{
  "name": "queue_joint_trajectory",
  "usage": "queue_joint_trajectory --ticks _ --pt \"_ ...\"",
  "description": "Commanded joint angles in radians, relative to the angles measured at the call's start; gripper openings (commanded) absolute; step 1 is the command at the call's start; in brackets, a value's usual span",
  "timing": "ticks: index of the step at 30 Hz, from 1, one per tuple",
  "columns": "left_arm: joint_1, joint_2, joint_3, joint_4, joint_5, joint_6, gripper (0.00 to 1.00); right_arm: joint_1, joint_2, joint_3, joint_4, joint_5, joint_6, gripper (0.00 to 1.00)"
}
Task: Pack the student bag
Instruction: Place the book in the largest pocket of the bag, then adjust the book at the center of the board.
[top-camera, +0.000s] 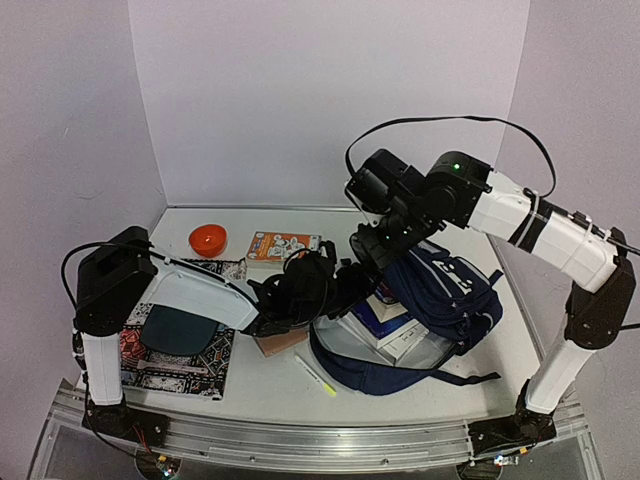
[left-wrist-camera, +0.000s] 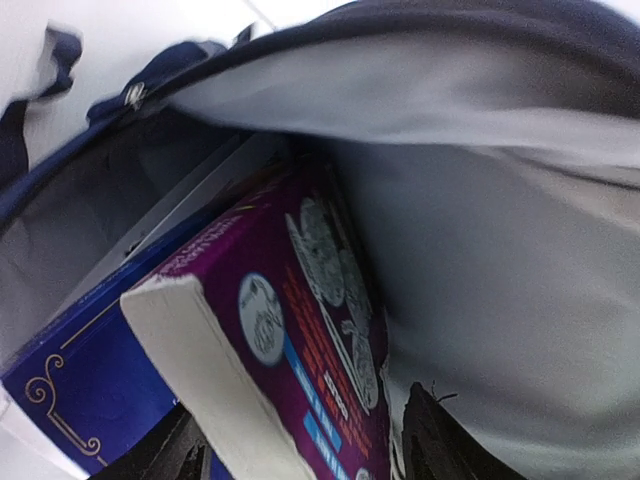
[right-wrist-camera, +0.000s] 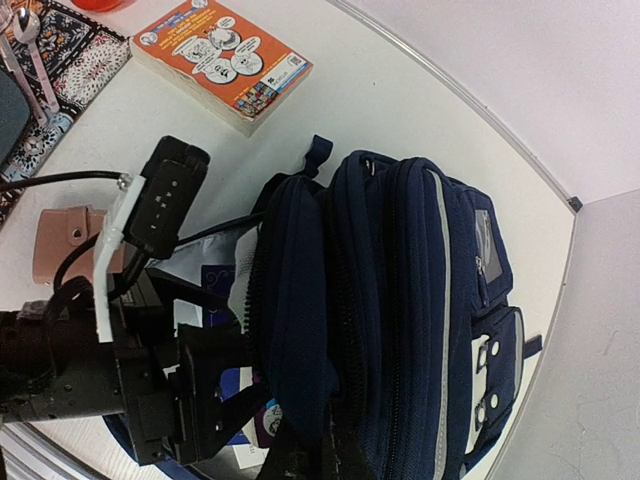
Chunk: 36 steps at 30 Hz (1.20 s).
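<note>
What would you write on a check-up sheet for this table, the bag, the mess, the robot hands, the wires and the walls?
Surface: white table, no spills seen.
Job's things: student bag lies open, with a purple book and a blue book inside.
Clutter: orange bowl, orange book, patterned mat, pen and tan pouch lie outside the bag.
Hands: left hand is open at the bag's mouth, fingers either side of the purple book. Right hand is shut, seemingly pinching the bag's upper edge.
Cables: black cable loops above the right arm; second cable curls by the left arm.
Surroundings: plain pale walls; nothing else seen.
</note>
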Motion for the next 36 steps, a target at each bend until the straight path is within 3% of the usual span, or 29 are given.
queue_joint_trajectory --ticks 1,14,23,30,36 --pt "-0.021 -0.105 0.012 -0.064 -0.064 0.147 0.68 -0.012 -0.085 -0.010 0.080 0.076 -0.008 0.00" --pt "-0.002 -0.351 -0.180 -0.231 -0.185 0.245 0.81 -0.087 -0.207 -0.247 0.078 0.096 0.042 0.00" --pt "0.198 -0.441 -0.174 -0.444 -0.124 0.328 0.90 -0.128 -0.343 -0.457 0.076 0.077 0.115 0.00" --pt "0.370 -0.335 -0.046 -0.617 -0.019 0.490 0.95 -0.158 -0.381 -0.558 0.072 0.050 0.147 0.06" --pt "0.465 -0.235 0.079 -0.694 -0.018 0.636 0.95 -0.176 -0.369 -0.598 0.074 -0.052 0.146 0.21"
